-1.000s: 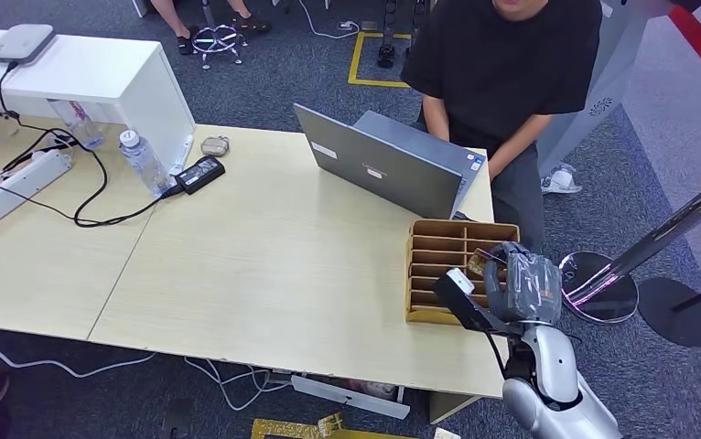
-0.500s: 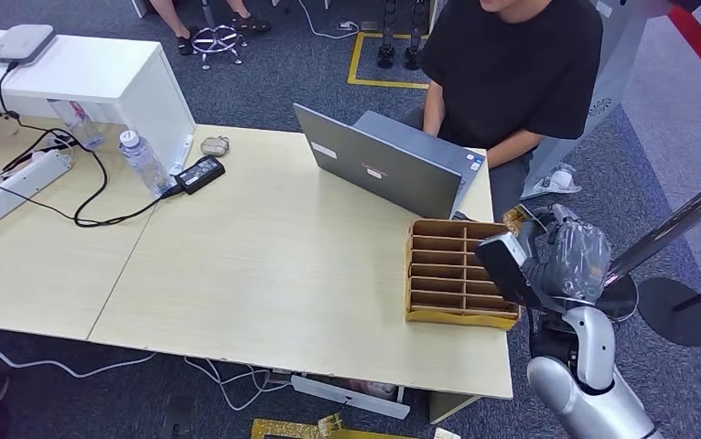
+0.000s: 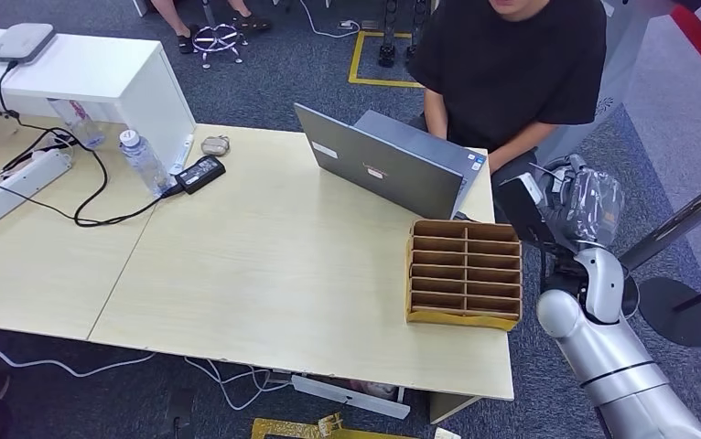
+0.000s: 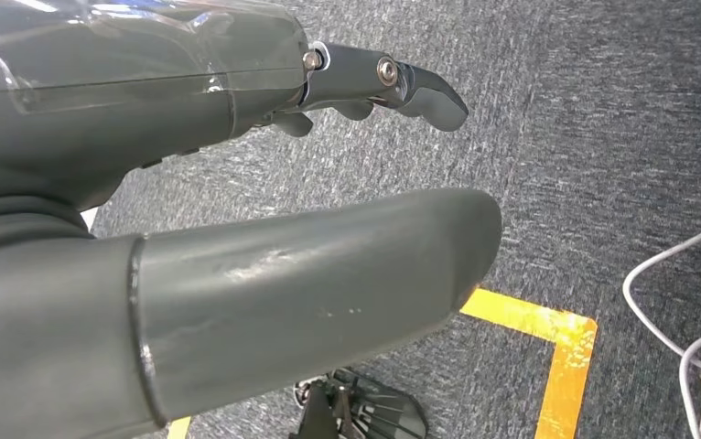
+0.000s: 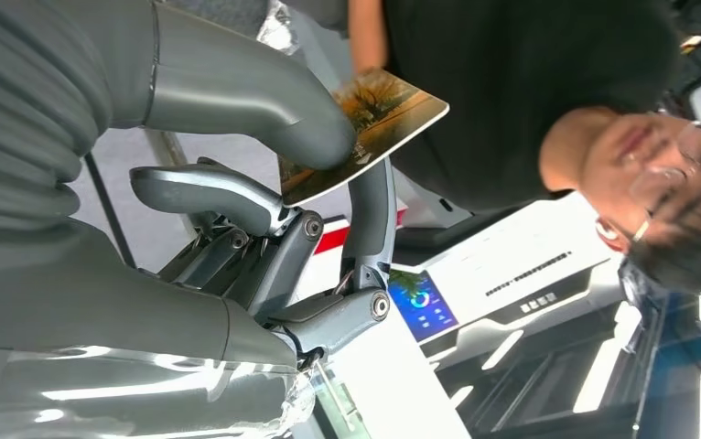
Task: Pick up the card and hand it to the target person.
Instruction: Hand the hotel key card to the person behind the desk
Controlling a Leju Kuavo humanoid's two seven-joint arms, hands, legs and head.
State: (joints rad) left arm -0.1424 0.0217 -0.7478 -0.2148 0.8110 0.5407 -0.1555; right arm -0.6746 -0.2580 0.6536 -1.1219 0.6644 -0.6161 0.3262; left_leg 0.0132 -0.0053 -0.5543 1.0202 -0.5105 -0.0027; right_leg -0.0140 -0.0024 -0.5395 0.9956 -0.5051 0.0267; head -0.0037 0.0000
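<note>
Raised from the organizer [image 3: 463, 273], the right robot hand [image 5: 264, 197] pinches the card [image 5: 365, 133], plain at the wrist, toward the person [image 3: 512, 64].

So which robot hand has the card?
The right hand, raised beside the person; its thumb pins the card. The left hand holds nothing.

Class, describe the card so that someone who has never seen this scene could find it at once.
Start at the wooden table, then go past its right end to the robot's raised right hand, in front of the person in black. Pinched under its thumb is the card, the one thin, flat piece with an autumn-coloured picture.
</note>
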